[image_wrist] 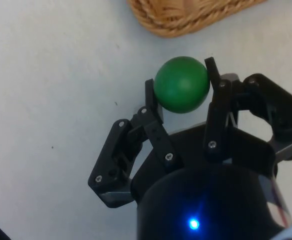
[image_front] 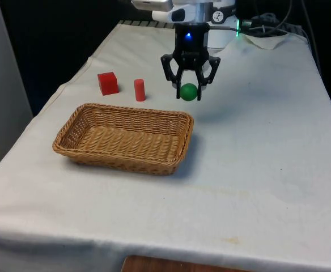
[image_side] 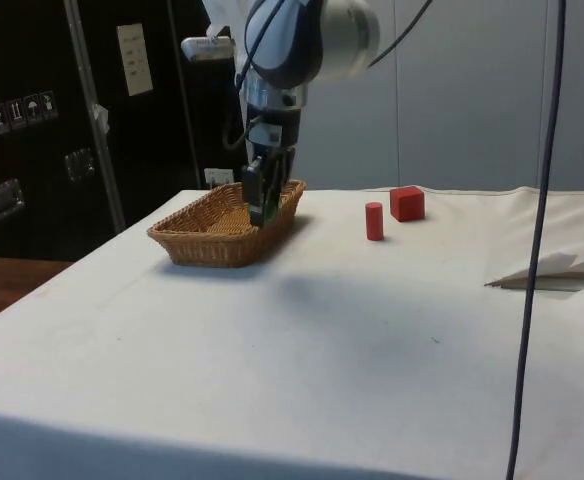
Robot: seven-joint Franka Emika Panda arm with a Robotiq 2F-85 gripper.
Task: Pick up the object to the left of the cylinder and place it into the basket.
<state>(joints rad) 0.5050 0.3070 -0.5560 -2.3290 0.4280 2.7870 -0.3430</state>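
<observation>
A black gripper (image_front: 189, 91) hangs above the white-clothed surface (image_front: 256, 158), its fingers (image_wrist: 153, 102) clenched on a green ball (image_front: 189, 90) just beyond the wicker basket (image_front: 126, 137). A red cylinder (image_front: 139, 89) stands near the basket, with a red cube (image_front: 107, 83) to its left in the front view

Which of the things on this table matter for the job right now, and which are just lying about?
In the job: green ball, held in the jaws; red cylinder, the marker it is picked by; wicker basket, where it goes.
Lying about: red cube, beside the cylinder.
</observation>
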